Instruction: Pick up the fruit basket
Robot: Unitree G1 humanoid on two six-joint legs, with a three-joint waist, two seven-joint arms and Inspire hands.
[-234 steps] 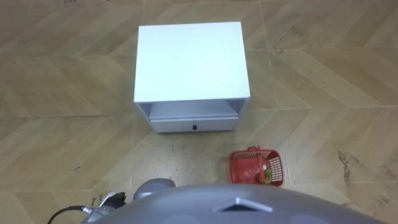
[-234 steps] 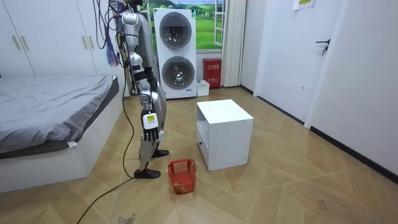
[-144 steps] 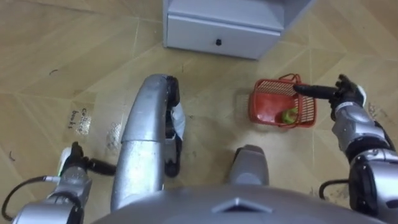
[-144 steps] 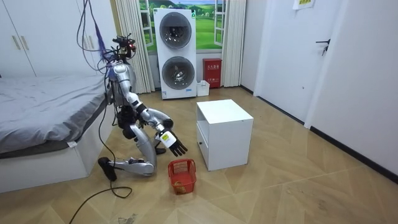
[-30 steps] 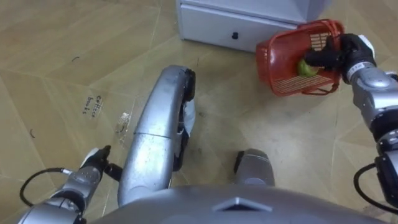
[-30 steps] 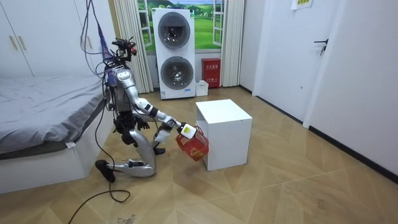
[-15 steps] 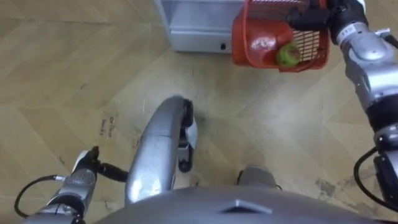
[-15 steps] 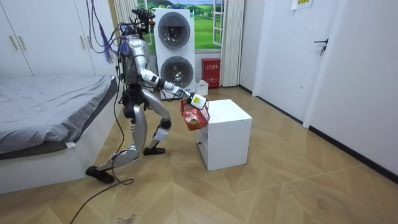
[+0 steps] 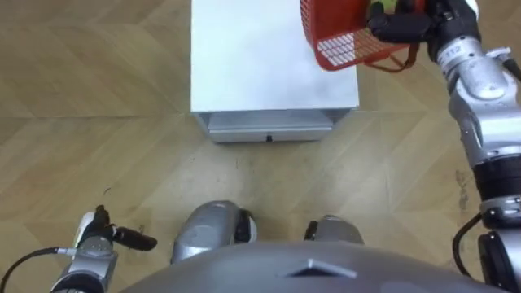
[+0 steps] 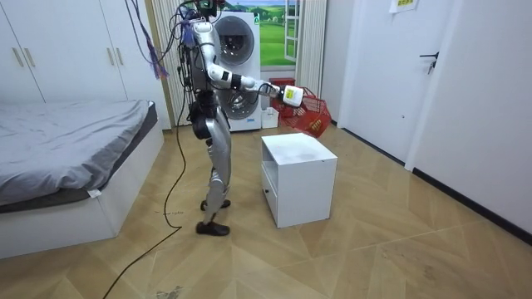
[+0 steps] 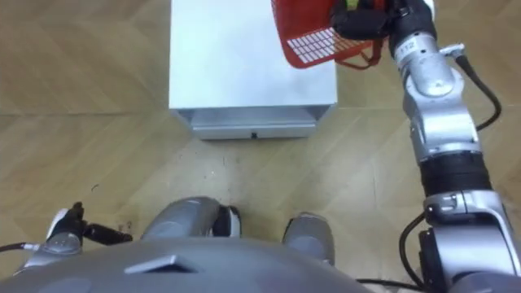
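The red plastic fruit basket (image 9: 342,32) hangs tilted in the air above the right far part of the white cabinet (image 9: 244,65). My right hand (image 9: 407,24) is shut on its rim and handle, arm stretched forward. A bit of green fruit (image 9: 383,7) peeks out beside the hand. In the room view I stand upright beside the cabinet (image 10: 299,178), with the basket (image 10: 306,112) held out over its top by my right hand (image 10: 287,93). My left hand (image 9: 98,234) hangs idle at my side, low at the left.
The cabinet has a closed drawer (image 9: 269,130) facing me. A bed (image 10: 66,158) lies on the room view's left, a stacked washer and dryer (image 10: 237,75) stands behind me, and a door (image 10: 378,75) is on the room view's right. Wooden floor (image 9: 391,187) surrounds the cabinet.
I have risen from a bent-legged stance to standing upright. The basket has gone up with my right hand, from in front of the cabinet to above its top.
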